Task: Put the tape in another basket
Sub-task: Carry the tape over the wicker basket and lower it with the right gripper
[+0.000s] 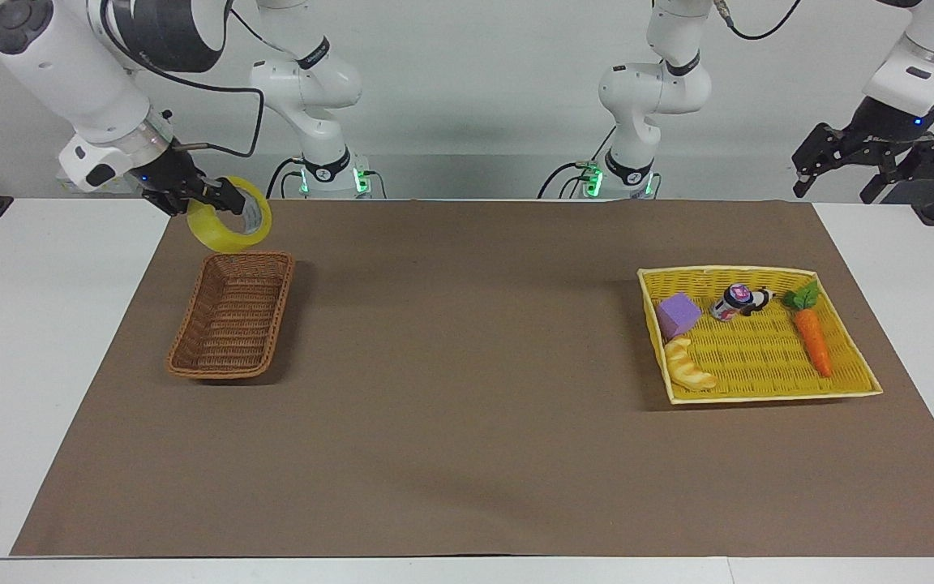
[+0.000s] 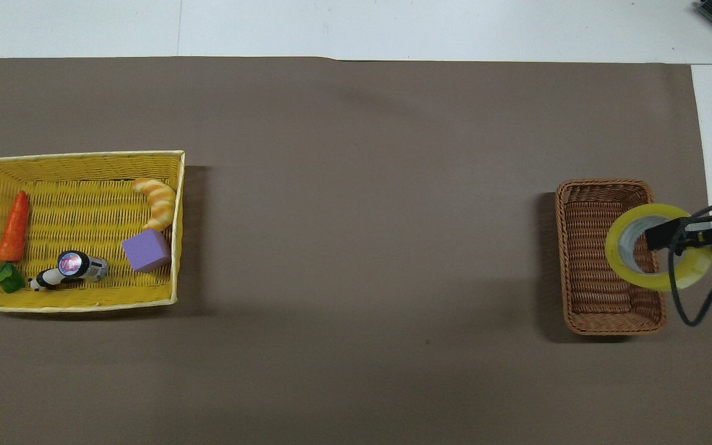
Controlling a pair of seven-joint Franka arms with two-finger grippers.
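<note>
A brown mat covers our white table and fills most of both views. At the upper left of the facing view our right gripper is pinched on the tape, holding it in the air over the rim of the basket; the overhead view puts the roll at the right edge. At the upper right, our left gripper waits with its fingers spread. The yellow tray sits at the right.
</note>
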